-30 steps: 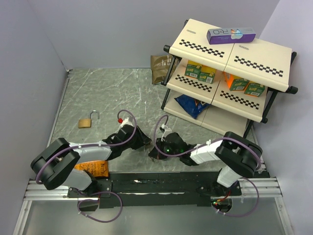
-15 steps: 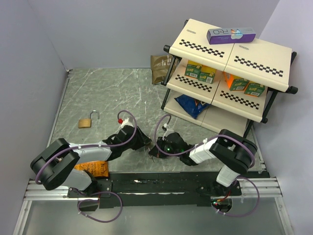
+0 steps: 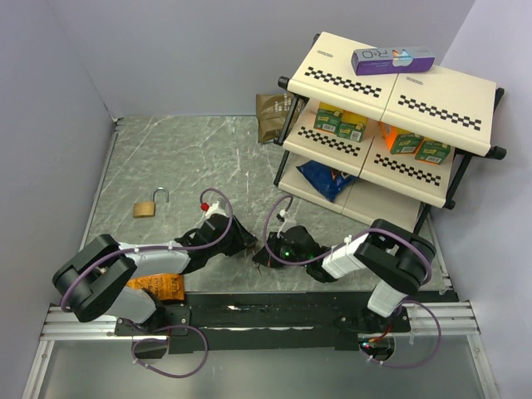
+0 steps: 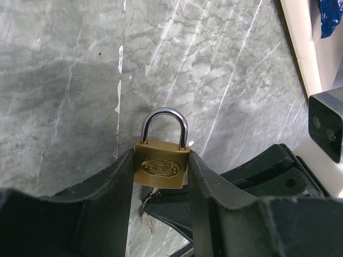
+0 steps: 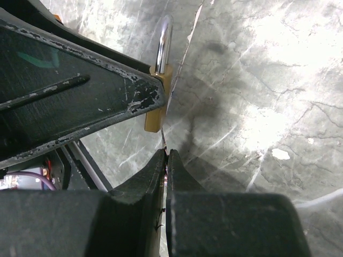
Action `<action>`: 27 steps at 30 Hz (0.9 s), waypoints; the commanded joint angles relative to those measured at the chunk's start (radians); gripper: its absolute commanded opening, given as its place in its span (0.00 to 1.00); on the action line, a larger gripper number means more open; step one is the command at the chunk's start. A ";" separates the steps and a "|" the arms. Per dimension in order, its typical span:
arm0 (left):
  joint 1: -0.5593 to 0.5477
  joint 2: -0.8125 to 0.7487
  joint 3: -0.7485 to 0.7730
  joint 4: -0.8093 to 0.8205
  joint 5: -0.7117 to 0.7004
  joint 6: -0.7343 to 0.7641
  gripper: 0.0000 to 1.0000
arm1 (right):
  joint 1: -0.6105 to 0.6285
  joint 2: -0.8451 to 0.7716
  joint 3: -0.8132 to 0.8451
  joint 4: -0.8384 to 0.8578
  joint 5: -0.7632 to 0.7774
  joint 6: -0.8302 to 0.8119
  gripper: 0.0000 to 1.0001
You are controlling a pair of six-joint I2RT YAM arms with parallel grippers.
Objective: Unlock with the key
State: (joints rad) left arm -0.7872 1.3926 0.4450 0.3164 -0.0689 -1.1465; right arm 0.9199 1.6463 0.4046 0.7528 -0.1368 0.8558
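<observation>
The left gripper clamps the brass padlock by its sides, low in the left wrist frame, with the shackle seated in the body. The right gripper is pinched tight on the key, whose blade meets the padlock's underside at the centre of the right wrist frame. Seating and turning it likely remain.

Key mostly hidden, seemingly pinched between right jaws.

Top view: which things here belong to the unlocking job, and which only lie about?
Job: brass padlock, clamped in the left pincer; key, pinched in the right pincer at its underside.
Lying about: second padlock, shelf rack, green boxes, blue bag, purple box, brown pouch, orange packet.
</observation>
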 commanded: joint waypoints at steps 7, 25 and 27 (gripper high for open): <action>-0.010 0.020 0.014 0.059 -0.003 -0.022 0.01 | -0.007 0.010 -0.012 0.063 0.019 0.011 0.00; -0.040 0.040 0.026 0.070 -0.006 -0.032 0.01 | -0.056 0.038 -0.010 0.105 0.011 0.034 0.00; -0.043 0.046 0.024 0.084 0.000 -0.032 0.01 | -0.058 0.040 -0.016 0.134 0.013 0.020 0.00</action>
State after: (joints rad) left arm -0.8131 1.4258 0.4450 0.3435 -0.0834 -1.1500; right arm 0.8818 1.6737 0.3920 0.8005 -0.1616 0.8848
